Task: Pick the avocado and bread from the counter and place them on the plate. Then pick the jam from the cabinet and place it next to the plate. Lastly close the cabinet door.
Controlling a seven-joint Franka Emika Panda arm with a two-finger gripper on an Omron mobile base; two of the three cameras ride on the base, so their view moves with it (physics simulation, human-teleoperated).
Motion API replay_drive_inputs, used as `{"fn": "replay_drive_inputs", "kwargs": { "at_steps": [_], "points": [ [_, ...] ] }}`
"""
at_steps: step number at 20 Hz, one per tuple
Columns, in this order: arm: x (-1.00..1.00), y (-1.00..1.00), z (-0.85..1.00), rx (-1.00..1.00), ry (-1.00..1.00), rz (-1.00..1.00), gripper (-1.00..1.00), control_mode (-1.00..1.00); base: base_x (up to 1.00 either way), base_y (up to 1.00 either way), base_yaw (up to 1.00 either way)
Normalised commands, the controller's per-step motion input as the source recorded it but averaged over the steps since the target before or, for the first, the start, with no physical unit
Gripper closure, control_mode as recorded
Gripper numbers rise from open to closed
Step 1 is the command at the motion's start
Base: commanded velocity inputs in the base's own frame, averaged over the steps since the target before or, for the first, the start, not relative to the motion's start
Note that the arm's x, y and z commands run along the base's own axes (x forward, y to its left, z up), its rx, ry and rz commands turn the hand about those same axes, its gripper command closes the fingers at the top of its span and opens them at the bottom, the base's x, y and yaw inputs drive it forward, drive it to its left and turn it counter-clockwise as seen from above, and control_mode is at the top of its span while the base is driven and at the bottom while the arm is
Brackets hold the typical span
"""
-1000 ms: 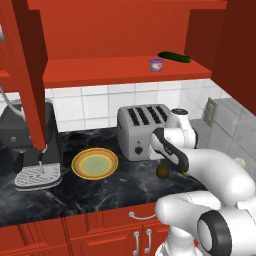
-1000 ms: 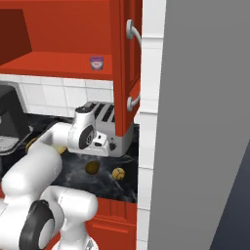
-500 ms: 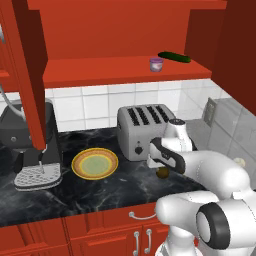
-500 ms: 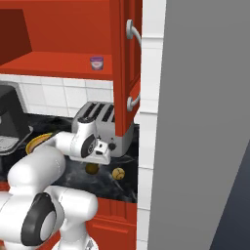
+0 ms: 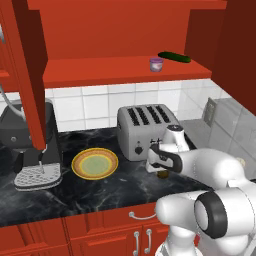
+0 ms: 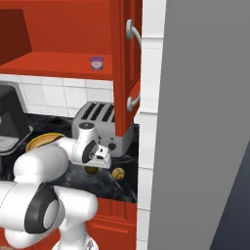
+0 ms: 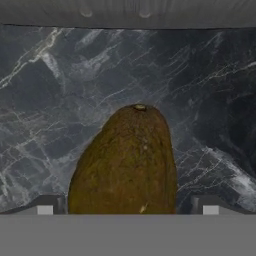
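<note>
Left base view: the arm rose from the lower right, bent at the elbow and reached left and down, so the gripper [image 5: 161, 170] sat low over the counter [image 5: 100, 192] in front of the toaster [image 5: 145, 130]. The avocado [image 5: 163, 174] showed as a dark lump directly under the hand, on the counter. The plate [image 5: 95, 163] lay well to the left of the gripper, beside the coffee machine [image 5: 30, 145]. The jam [image 5: 156, 64] stood on the cabinet [image 5: 125, 70] shelf, near a dark-green vegetable [image 5: 174, 57]. The cabinet door [image 5: 27, 75] stood open at the left.

Right base view: the arm came from the lower left, with the wrist turned down in front of the toaster. The avocado [image 6: 91, 170] sat beneath the hand; the bread [image 6: 118, 173] lay just to its right, apart from it. The jam [image 6: 96, 63] stood on the shelf.

Hand view: the camera looked straight down at the counter [image 7: 50, 90]. The avocado [image 7: 127, 160] sat between the two fingertips [image 7: 45, 205], which stood spread at either side. Contact could not be confirmed; the jaws read as released, straddling the avocado.
</note>
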Motion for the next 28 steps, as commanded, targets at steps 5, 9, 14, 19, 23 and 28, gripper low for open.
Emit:
{"fn": "replay_drive_inputs", "kwargs": {
  "at_steps": [5,9,14,19,23,28],
  "points": [
    [0.06,0.00,-0.20,0.00,0.01,0.00,-1.00,-1.00,0.00,0.00,0.00],
    [0.00,0.00,-0.03,0.00,0.02,0.00,1.00,-1.00,0.00,0.00,0.00],
    [-0.04,0.01,-0.01,0.00,0.00,0.00,1.00,-1.00,0.00,0.00,0.00],
    [-0.17,0.00,0.47,0.00,-0.02,0.00,1.00,-1.00,0.00,0.00,0.00],
    [-0.21,0.01,0.82,0.00,0.00,0.01,1.00,-1.00,0.00,0.00,0.00],
    [-0.09,0.25,0.77,0.03,0.04,0.00,1.00,-1.00,0.00,0.00,0.00]
  ]
}}
